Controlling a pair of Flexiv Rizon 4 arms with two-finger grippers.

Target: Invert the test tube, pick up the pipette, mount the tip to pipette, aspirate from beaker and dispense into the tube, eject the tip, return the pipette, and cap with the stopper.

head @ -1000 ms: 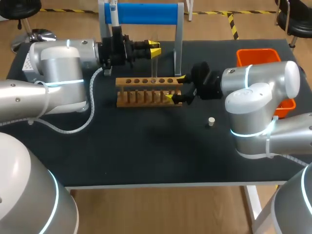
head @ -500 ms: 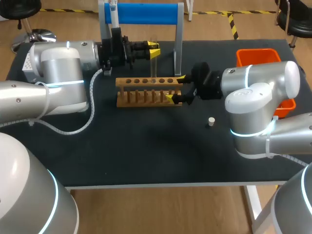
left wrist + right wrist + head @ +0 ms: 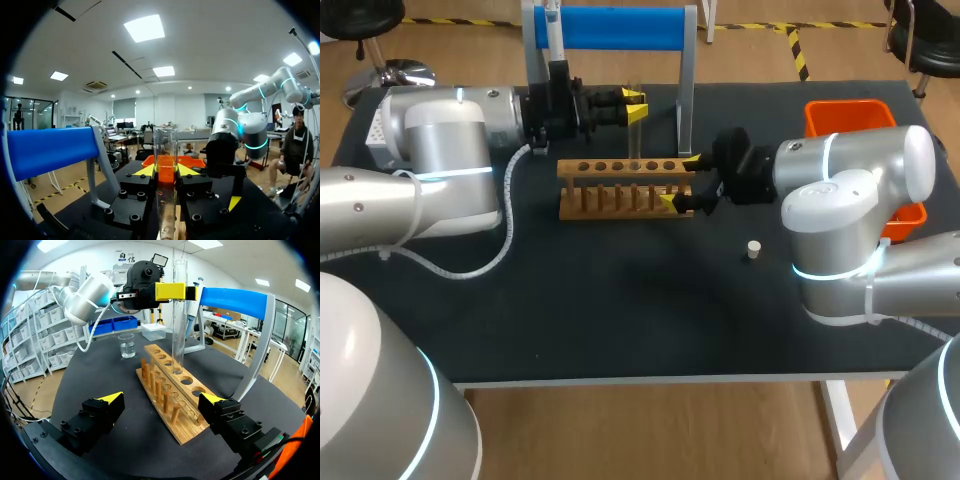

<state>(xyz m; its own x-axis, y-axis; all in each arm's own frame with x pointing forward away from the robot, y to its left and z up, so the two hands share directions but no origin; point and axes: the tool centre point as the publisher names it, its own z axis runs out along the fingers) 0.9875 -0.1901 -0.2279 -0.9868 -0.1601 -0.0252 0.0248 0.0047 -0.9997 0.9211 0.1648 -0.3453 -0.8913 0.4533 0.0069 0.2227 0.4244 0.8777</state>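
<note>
A clear glass test tube (image 3: 636, 135) stands upright over the wooden rack (image 3: 625, 186), with my left gripper (image 3: 634, 104) shut on its upper part. In the left wrist view the tube (image 3: 165, 147) rises between the yellow tips of that gripper (image 3: 166, 171). From the right wrist, the tube (image 3: 178, 320) reaches down to a hole in the rack (image 3: 172, 390). My right gripper (image 3: 685, 181) stands open around the rack's right end, its fingers (image 3: 106, 404) wide apart. A small white stopper (image 3: 753, 249) lies in front of the right arm. The pipette (image 3: 551, 25) hangs on the blue stand (image 3: 610, 28).
A glass beaker (image 3: 127, 345) with liquid stands beyond the rack's far end in the right wrist view. An orange bin (image 3: 850, 115) sits at the back right of the table. The stand's metal post (image 3: 686, 90) rises just behind the rack.
My left gripper, with the tube in it, has edged slightly to the left. The right arm has not moved.
</note>
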